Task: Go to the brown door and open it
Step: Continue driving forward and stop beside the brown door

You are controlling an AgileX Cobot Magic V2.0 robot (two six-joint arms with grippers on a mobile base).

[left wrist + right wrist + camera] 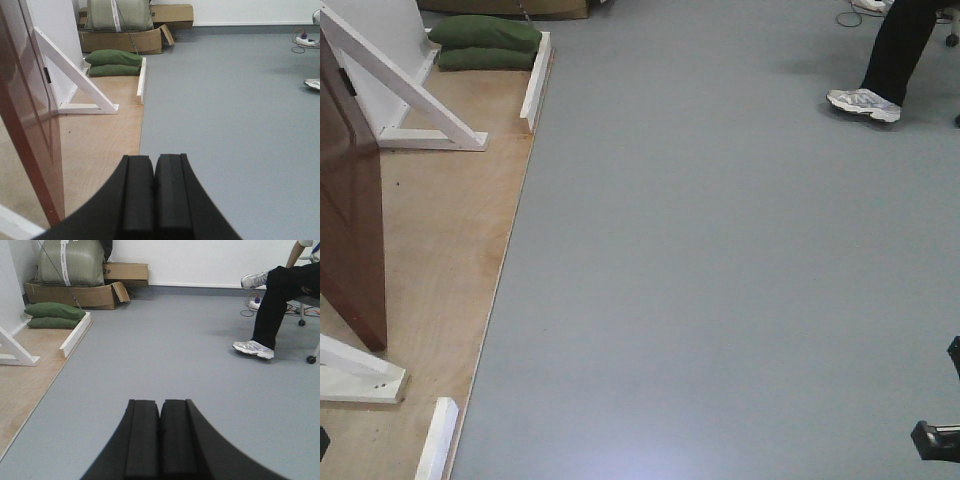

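The glossy reddish-brown wooden door (34, 115) stands just left of the left gripper (154, 172), its top and near side cut off by the frame. That gripper's black pads are pressed together on nothing, and the right gripper (160, 415) looks the same. Far ahead-left of the right gripper, an open brown cardboard box (65, 295) holds a bulging grey-green sack (70, 262).

brown door (350, 200) glossy reddish-brown, floor (720, 280) plain grey, plywood platform (450, 230) light tan with faint grain, frame braces (410, 85) white, sandbags (485, 42) dark green, cardboard boxes (125, 40) brown, left hand (154, 165) and right hand (161, 407) matte black, trousers (900, 45) black, sneaker (865, 103) white-grey
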